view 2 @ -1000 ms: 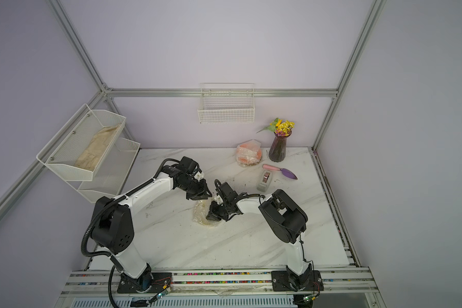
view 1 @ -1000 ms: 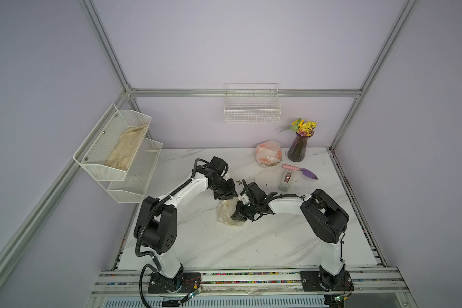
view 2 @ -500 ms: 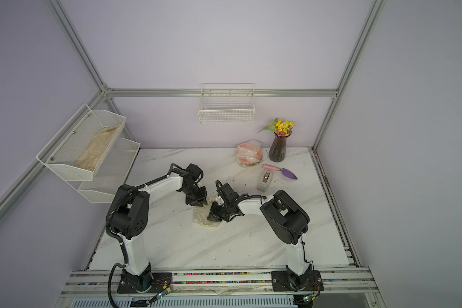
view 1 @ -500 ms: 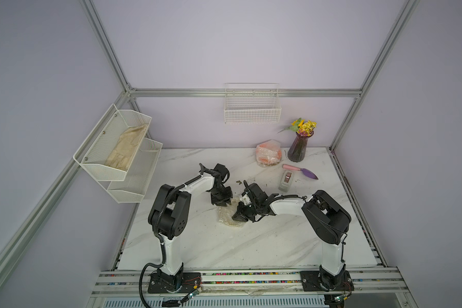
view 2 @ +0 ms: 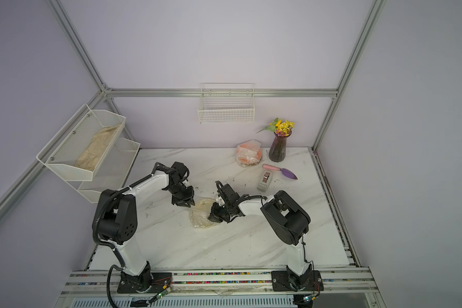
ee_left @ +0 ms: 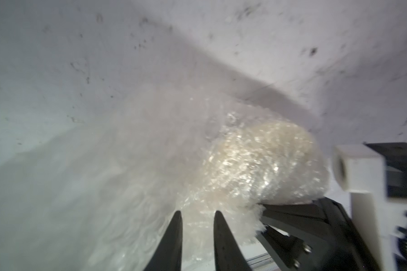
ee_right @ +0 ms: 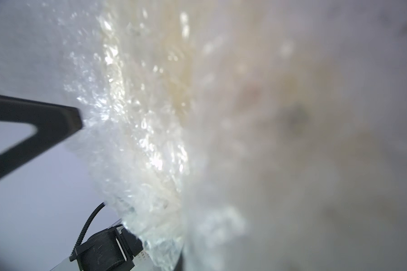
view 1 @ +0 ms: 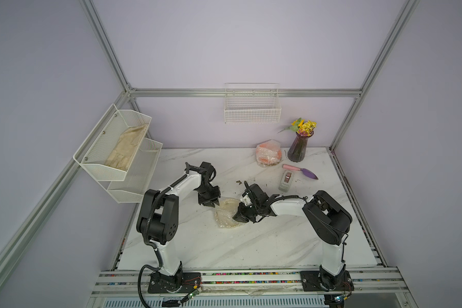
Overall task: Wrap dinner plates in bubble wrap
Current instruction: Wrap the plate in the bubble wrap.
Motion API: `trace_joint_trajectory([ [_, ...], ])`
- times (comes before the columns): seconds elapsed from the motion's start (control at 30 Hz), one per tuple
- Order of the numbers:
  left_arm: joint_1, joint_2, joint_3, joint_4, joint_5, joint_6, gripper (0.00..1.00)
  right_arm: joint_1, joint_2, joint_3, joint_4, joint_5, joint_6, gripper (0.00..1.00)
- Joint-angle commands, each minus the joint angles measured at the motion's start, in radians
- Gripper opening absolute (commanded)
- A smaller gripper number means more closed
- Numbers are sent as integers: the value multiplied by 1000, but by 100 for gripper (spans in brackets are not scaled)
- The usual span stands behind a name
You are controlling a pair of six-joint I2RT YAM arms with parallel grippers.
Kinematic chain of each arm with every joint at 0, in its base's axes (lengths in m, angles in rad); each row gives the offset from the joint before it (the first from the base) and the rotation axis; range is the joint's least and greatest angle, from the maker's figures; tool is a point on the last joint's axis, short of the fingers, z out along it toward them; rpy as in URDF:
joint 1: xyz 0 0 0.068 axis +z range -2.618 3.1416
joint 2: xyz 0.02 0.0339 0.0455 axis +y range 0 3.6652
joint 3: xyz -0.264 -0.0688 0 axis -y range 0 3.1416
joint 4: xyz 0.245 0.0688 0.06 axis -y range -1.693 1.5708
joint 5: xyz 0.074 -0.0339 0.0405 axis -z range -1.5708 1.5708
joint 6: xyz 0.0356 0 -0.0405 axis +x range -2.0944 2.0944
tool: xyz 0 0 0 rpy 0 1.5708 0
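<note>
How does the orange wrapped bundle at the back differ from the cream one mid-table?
The orange bundle sits beside the vase, untouched; the cream bundle lies between the left gripper and right gripper. The orange one looks bulkier; the cream one lies flatter. Both are covered in bubble wrap.

- No text, label, brand, number or sign can be read in any view.
- Speckled coloured strip (view 1: 246,274) on the front rail, well in front of the left claw (view 1: 210,205) and the right claw (view 1: 237,216), down by the arm bases: the marks are too small to tell whether any are characters.
- Both wrist views are close up and blurred, with nothing legible around either claw.
</note>
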Motion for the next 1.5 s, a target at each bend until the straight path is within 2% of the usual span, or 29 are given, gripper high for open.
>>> trace_joint_trajectory([
  [0.0,-64,-56,149,-26,52,-40,25,-6,57,-49,-202,86,2,0],
  [0.2,-160,59,64,70,103,-90,24,-5,54,-48,-203,87,-1,0],
  [0.37,-163,74,-135,134,78,-80,18,-5,31,-24,-249,117,-29,0],
  [0.53,-150,91,-266,200,48,-65,10,-13,-24,30,-291,91,-56,18],
  [0.6,-145,99,-280,214,48,-63,9,-26,-46,46,-276,52,-46,20],
  [0.73,-143,104,-291,228,43,-66,8,-30,-49,75,-143,-16,27,17],
  [0.9,-143,92,-289,231,36,-65,7,-31,46,99,-59,-32,63,11],
  [1.0,-142,74,-283,226,37,-62,8,-36,77,75,-75,16,54,9],
  [1.1,-136,38,-253,194,19,-52,8,-44,91,69,-221,92,-7,4],
  [1.17,-119,-8,-215,145,-30,-37,14,-47,88,51,-256,111,-33,3],
  [1.27,-56,-92,-154,69,-104,0,31,-47,95,42,-275,107,-54,2],
  [1.37,18,-148,-106,23,-128,51,50,-47,94,37,-271,102,-54,2],
  [1.47,77,-168,-74,-12,-175,90,63,-47,93,37,-272,104,-55,2],
])
